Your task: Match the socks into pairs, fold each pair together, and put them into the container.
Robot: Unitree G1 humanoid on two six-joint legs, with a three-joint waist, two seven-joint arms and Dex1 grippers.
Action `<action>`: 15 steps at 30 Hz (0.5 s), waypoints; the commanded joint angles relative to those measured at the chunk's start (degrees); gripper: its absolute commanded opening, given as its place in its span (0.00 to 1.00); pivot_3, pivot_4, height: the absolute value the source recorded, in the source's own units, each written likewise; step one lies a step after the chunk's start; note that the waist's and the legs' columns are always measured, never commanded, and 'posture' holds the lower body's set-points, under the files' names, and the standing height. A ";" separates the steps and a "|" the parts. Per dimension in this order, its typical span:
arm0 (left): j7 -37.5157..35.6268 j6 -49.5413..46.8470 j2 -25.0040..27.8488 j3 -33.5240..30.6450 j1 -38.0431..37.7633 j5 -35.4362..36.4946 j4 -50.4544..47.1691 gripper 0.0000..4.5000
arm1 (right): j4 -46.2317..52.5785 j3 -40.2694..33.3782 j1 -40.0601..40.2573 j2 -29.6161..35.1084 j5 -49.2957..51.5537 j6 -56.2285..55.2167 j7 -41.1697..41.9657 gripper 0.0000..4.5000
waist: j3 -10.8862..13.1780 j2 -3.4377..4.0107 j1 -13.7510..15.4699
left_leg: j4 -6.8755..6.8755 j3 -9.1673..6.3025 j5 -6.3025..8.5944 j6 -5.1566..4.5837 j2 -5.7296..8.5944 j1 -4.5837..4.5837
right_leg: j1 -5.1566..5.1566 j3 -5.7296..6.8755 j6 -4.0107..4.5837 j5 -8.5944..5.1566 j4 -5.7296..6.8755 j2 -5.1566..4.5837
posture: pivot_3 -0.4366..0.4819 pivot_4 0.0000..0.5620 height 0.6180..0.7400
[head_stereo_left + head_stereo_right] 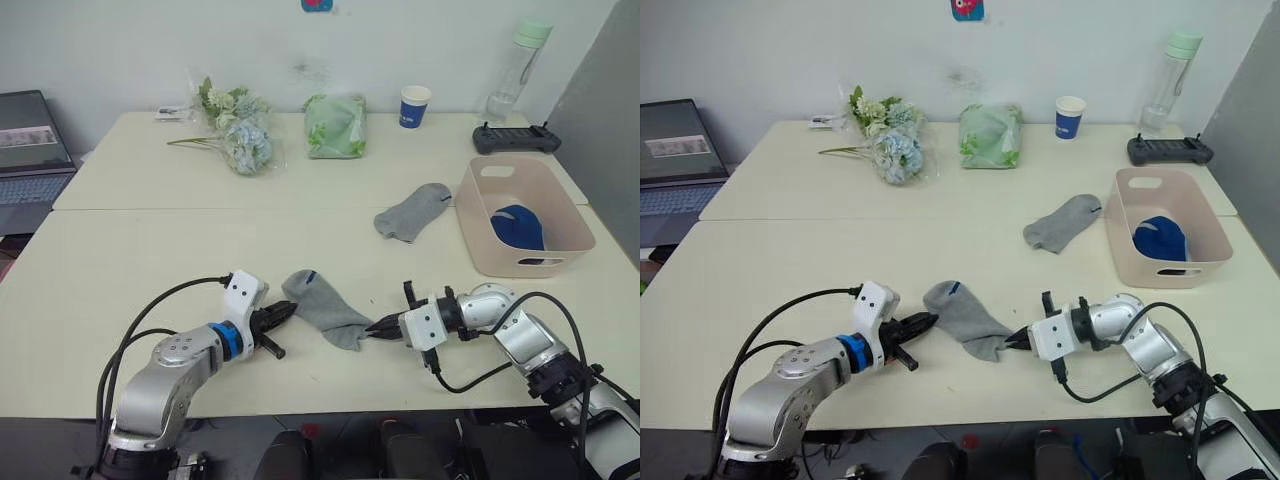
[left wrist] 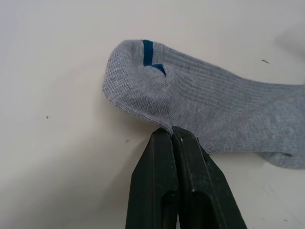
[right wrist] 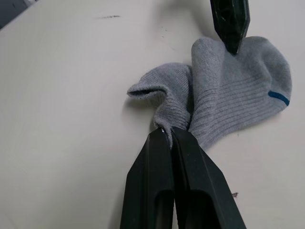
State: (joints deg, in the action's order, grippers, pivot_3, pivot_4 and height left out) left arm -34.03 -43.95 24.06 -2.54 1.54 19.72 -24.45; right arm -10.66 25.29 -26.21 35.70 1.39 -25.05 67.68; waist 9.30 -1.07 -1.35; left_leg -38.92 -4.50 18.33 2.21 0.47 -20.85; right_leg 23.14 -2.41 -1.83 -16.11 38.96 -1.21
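Near the front edge of the desk (image 1: 120, 260), a grey sock (image 1: 325, 308) with a short blue stripe lies flat between the two grippers. Left gripper (image 1: 290, 313): fingers pressed together, pinching the sock's edge at one end. Right gripper (image 1: 372, 328): fingers likewise closed, pinching bunched fabric at the opposite end. A second grey sock (image 1: 412, 211) lies farther back, just beside the pale pink container (image 1: 525, 262), which stands at the desk's right edge and holds dark blue fabric (image 1: 518, 226). Along the far edge: green wrapped bundle (image 1: 335, 125), paper cup (image 1: 414, 105), artificial flowers (image 1: 236, 128).
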 commanded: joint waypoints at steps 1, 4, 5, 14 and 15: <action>1.56 0.01 -0.10 -0.81 0.42 1.13 -2.05 0.09 | 3.01 -3.04 -0.03 0.94 3.48 1.58 1.35 0.11 | 0.00 0.00 -0.04 | 0.00 0.01 0.00 0.00 0.00 0.01 | 0.00 0.00 0.00 0.00 0.01 0.00 | 0.48 0.27 1.00; 0.66 0.35 1.62 -2.34 2.43 1.87 -0.16 0.28 | 8.25 -6.88 3.48 3.35 6.38 7.32 -0.17 0.31 | 0.00 0.00 0.25 | 0.01 -0.01 0.00 0.00 0.01 -0.02 | 0.01 0.02 0.00 0.00 -0.02 0.00 | 0.48 0.27 1.00; -0.05 0.69 2.52 -2.94 3.09 2.06 0.50 0.35 | 10.39 -8.51 4.87 4.10 7.57 10.26 -1.21 0.38 | 0.00 0.00 0.39 | 0.01 -0.04 0.00 0.00 0.01 -0.04 | 0.01 0.04 0.00 0.00 -0.03 0.00 | 0.48 0.27 1.00; -16.75 7.32 12.07 -4.37 13.67 7.19 12.74 0.84 | 34.50 -19.57 21.03 6.51 21.50 53.46 -17.93 0.70 | 0.01 0.01 1.17 | 0.04 -0.08 0.00 0.01 -0.01 -0.06 | -0.01 0.08 0.01 -0.01 -0.02 0.02 | 0.48 0.27 1.00; -18.25 9.95 12.95 -2.09 16.10 4.78 16.22 0.84 | 36.69 -20.59 21.54 4.37 25.27 61.40 -22.05 0.70 | 0.00 0.02 1.17 | 0.03 -0.04 -0.01 0.01 0.00 -0.04 | -0.01 0.04 0.02 -0.01 -0.02 0.02 | 0.48 0.27 1.00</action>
State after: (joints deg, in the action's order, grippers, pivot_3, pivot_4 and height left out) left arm -48.96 -37.68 35.88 -6.51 15.04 25.79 -11.38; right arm 21.11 6.96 -4.78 42.20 21.30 25.57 51.52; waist 9.30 -1.05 -0.18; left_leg -38.89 -4.53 18.32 2.23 0.50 -20.87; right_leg 23.11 -2.37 -1.81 -16.12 38.95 -1.19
